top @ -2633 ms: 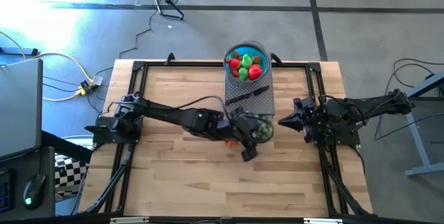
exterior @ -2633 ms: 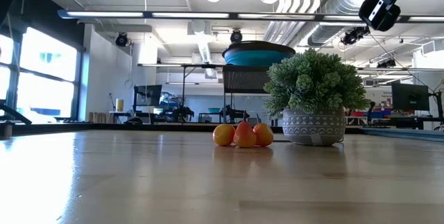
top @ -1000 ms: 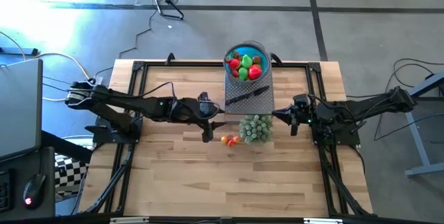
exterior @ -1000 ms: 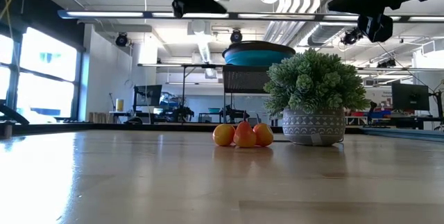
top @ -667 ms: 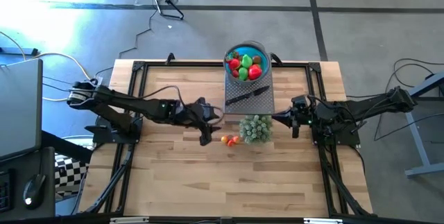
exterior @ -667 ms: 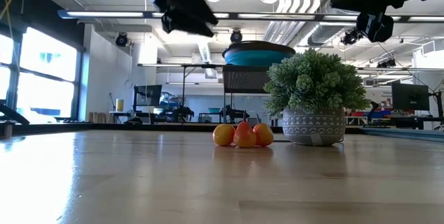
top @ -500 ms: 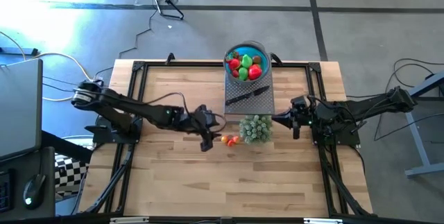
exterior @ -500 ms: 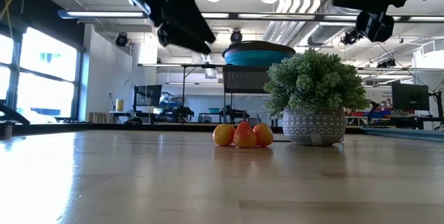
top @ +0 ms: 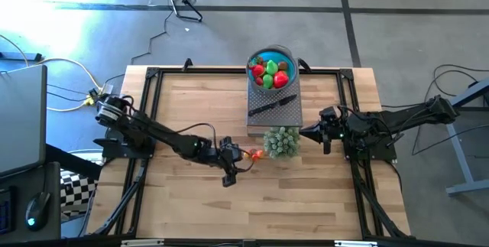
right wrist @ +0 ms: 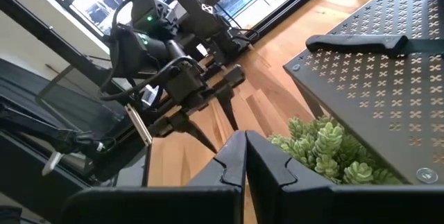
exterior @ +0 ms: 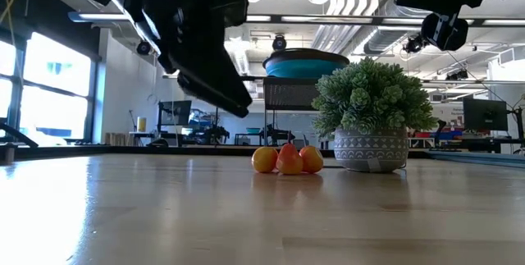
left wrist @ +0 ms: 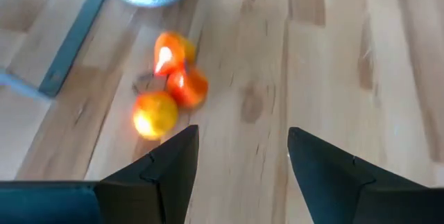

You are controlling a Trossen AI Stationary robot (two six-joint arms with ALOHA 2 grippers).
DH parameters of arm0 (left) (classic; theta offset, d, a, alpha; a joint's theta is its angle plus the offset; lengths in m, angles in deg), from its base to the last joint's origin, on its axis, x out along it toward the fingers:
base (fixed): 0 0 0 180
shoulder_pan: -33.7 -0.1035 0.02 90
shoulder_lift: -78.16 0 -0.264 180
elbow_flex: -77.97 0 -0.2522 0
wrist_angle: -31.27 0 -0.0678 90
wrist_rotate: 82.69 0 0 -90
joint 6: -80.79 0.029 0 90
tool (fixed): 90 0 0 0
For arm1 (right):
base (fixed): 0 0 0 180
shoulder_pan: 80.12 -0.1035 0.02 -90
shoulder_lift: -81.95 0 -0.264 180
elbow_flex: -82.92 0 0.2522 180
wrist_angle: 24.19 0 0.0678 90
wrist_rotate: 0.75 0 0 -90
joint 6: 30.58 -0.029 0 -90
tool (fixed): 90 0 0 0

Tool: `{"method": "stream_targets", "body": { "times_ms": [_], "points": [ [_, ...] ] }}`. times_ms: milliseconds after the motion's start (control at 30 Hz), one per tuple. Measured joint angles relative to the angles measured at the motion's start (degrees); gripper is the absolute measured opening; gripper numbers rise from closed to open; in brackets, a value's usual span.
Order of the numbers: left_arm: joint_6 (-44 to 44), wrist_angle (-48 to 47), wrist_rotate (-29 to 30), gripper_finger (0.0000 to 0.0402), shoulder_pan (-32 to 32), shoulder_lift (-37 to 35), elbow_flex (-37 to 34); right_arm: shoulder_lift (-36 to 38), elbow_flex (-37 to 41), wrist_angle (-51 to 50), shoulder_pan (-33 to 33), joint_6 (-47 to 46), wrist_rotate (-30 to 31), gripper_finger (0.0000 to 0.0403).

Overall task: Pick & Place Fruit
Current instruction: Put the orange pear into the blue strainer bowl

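Left gripper (left wrist: 239,161) hangs low over the table (top: 191,201), fingers (left wrist: 166,172) spread wide w/ nothing between them, tips aimed toward three loose fruits (left wrist: 170,85) lying on the wood just ahead. The trio, orange and red-orange, sit bunched and touching, right beside the potted plant (top: 281,141); low view shows them (exterior: 287,159) in a row at the pot's base. More fruit (top: 270,72) fills the blue bowl (top: 260,54) at the table's far edge, on a perforated metal stand (top: 284,111) w/ a knife (top: 267,105) on top. Right gripper (right wrist: 245,158) waits raised near the plant's other side, fingers pressed together, holding nothing.
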Motion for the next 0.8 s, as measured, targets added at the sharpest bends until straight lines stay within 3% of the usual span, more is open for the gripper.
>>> {"method": "stream_targets", "body": {
  "times_ms": [800],
  "points": [
    [16.57, 10.38, -2.41, 0.0216, -5.07, 4.5, 0.16, -0.01, 0.0, -0.03, 0.01, 0.16, 0.22, 0.0002]
  ]
}}
